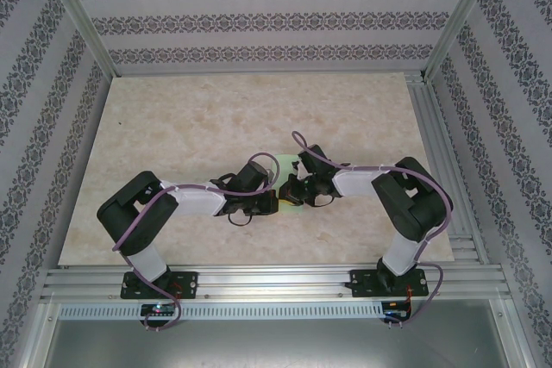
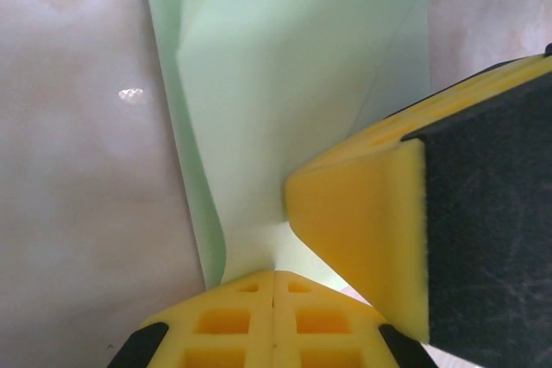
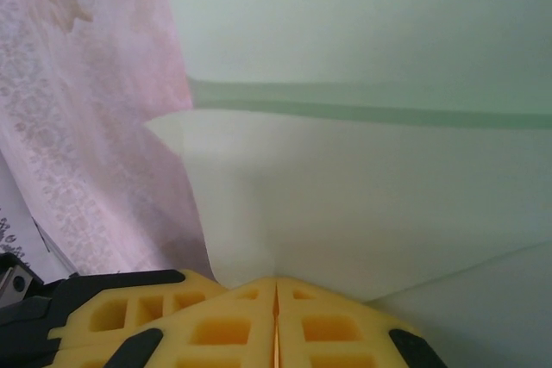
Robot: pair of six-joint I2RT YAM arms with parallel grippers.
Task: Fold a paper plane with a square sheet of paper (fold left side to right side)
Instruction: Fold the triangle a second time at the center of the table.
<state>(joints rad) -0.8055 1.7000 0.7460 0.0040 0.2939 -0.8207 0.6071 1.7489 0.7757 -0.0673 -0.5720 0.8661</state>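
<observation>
The sheet (image 1: 287,167) lies at the middle of the table (image 1: 172,144), mostly hidden from above by the two wrists that meet over it. From the left wrist it shows as pale green paper (image 2: 285,84) with a lighter layer doubled over a darker one, so some folding is already in it, though it is not yet a slim dart.

The left gripper (image 2: 274,286) has its fingers pressed together at the near end of the sheet, where the lighter layer narrows into their seam. It looks pinched there, probably to anchor that end.

The right gripper (image 3: 276,286) is closed as well, and creases in the paper (image 3: 362,196) fan out from its tips, which suggests it also has a thin pinch of paper. Its finger (image 2: 362,221) sits just beside the left one, touching the sheet.

Working so close together, one gripper likely steadies the sheet while the other carries a flap across.
</observation>
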